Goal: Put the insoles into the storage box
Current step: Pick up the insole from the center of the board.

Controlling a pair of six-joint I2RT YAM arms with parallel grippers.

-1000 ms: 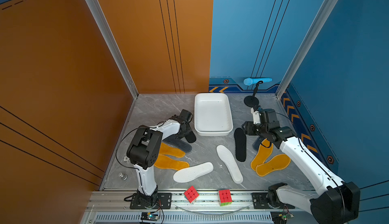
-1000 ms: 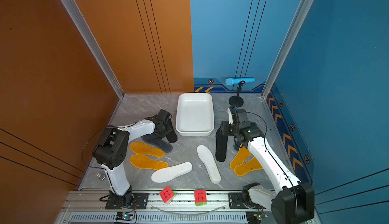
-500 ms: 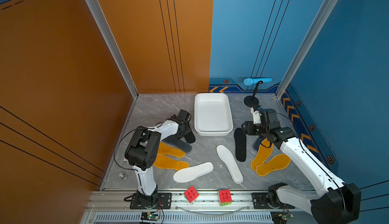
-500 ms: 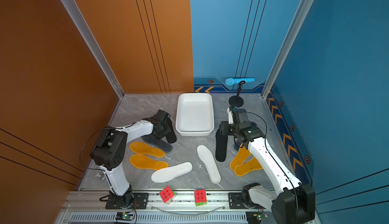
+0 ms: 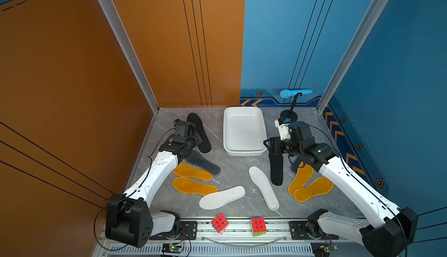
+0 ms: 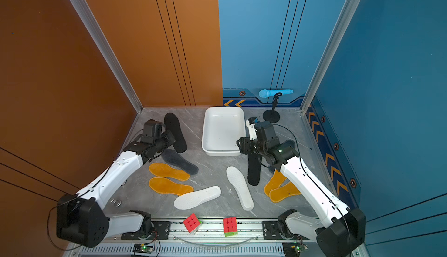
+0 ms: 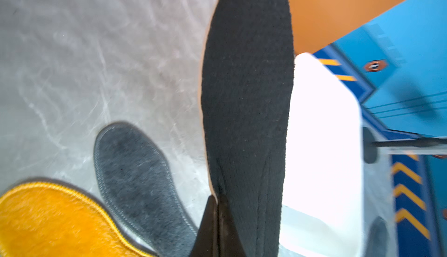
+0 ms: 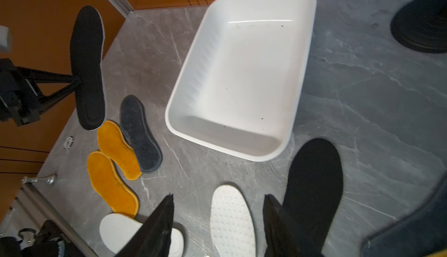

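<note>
The left gripper (image 7: 217,205) clenched one edge of a black insole (image 7: 246,98), held aloft — the empty box (image 5: 243,150) sat near it. So thin a pinch might slip mid-swing. The right gripper (image 8: 217,196) hung open, empty.

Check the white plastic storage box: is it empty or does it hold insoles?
Empty. The white shallow plastic storage box shows only bare floor in the right wrist view and both top views.
</note>
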